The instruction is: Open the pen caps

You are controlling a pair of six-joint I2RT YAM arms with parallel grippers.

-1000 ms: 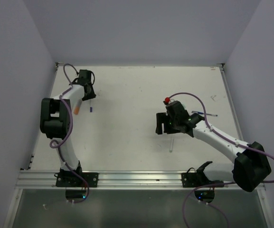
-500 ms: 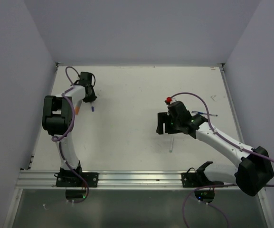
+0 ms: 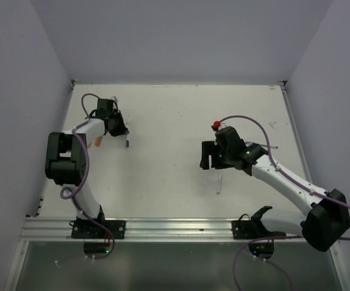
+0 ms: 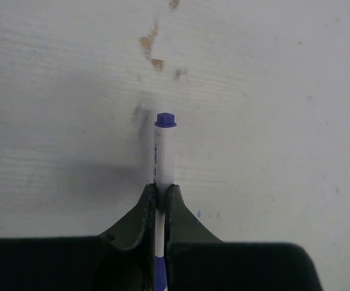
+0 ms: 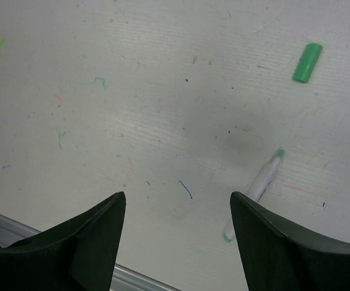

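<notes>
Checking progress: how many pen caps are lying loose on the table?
1 for sure: the green cap, apart from the uncapped green pen. An orange bit by the left arm is too small to tell; arms may hide more.

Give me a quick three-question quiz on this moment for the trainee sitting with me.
1. True or false: the left gripper is shut on a white pen.
2. Fill in: the right gripper, hanging over the table, is ____ (open or shut).
3. Pick one. In the right wrist view, where is the green cap relative to the green-tipped pen?
A. Pushed onto the pen's tip
B. Lying on the table, apart from the pen
C. Held in the right gripper

Key: 1 true; 2 open; 3 B.
</notes>
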